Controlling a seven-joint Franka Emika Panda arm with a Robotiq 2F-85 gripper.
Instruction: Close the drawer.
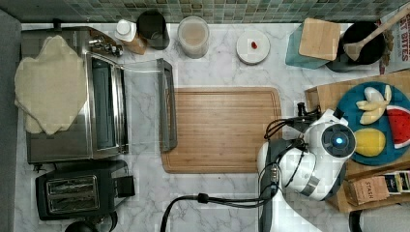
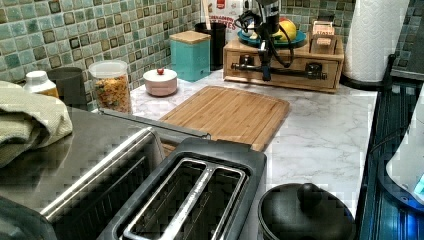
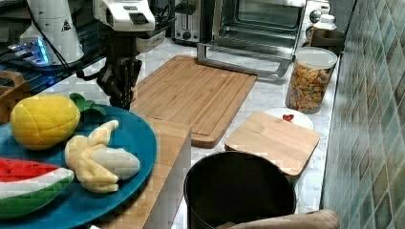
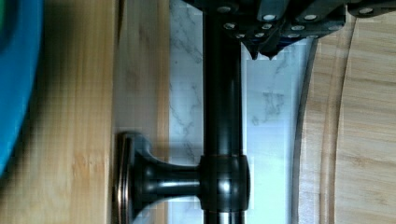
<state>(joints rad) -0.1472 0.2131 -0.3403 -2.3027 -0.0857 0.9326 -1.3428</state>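
Note:
The drawer (image 2: 280, 64) belongs to the wooden box (image 2: 334, 56) at the back of the left view. Its front looks about flush with the box, and its tray floor is hidden. A dark bar handle (image 2: 295, 72) runs across that front. In the wrist view the handle (image 4: 222, 116) stands off the drawer front (image 4: 140, 70) on a round post. My gripper (image 2: 265, 75) hangs straight down in front of the bar. Its fingertips (image 4: 256, 50) sit together, shut on nothing, just beside the bar on the cutting-board side. In the right view the gripper (image 3: 119, 98) is beside the blue plate.
A large grooved cutting board (image 1: 222, 129) lies just in front of the box. A blue plate (image 1: 349, 102) of toy fruit rests on the box top. A teal canister (image 2: 190, 56) and a black pot (image 3: 239, 191) stand nearby. The toaster oven's door (image 1: 167, 104) hangs open beyond the board.

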